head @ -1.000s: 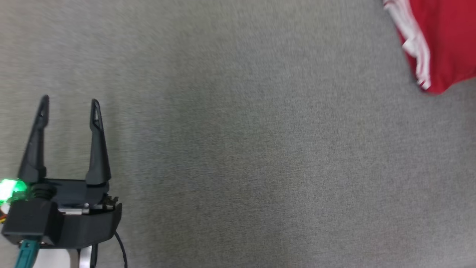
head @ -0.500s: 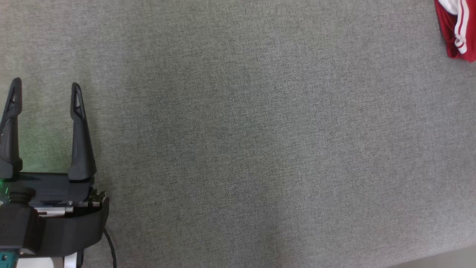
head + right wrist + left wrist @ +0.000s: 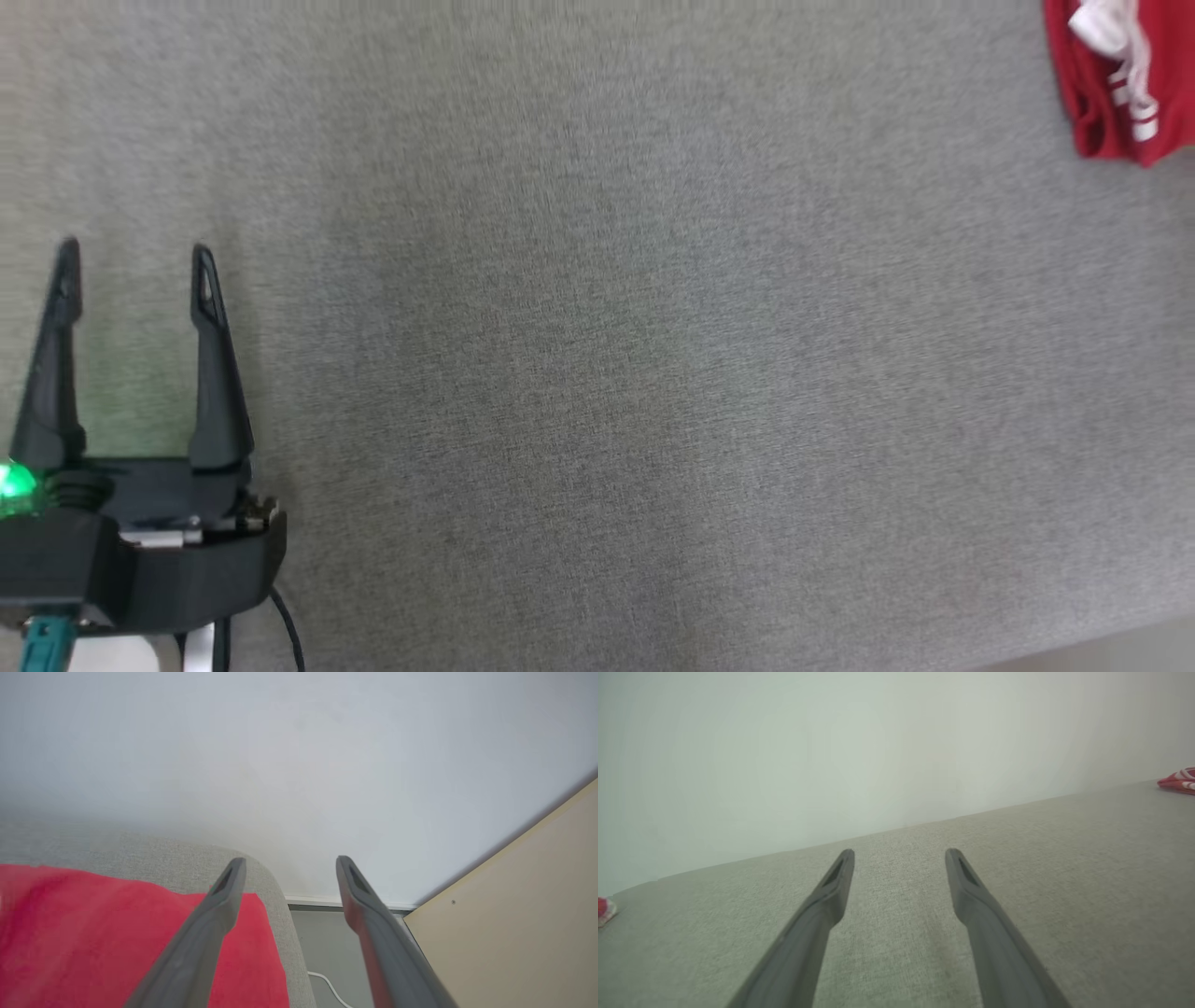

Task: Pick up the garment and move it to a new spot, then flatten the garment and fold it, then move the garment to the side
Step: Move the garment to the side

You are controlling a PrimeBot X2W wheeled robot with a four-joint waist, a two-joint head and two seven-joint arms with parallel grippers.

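Red garment (image 3: 1088, 103) sits at the far right corner of the grey surface (image 3: 597, 373), under the right gripper (image 3: 287, 861), fingers spread and empty. Left gripper (image 3: 133, 252) spread too, well apart. Looks parked aside; folded or not, I can't tell, so flattening may remain

Light even, soft, fairly bright; no hard shadows on grey cloth surface (image 3: 597, 373); green lamp (image 3: 14, 485) at base of left gripper (image 3: 133, 250) tints cloth between its fingers (image 3: 217, 373); garment (image 3: 1111, 103) far right of left gripper smeared by motion blur; beyond left gripper in wrist view, wall (image 3: 831, 742) pale, hazy, out of focus
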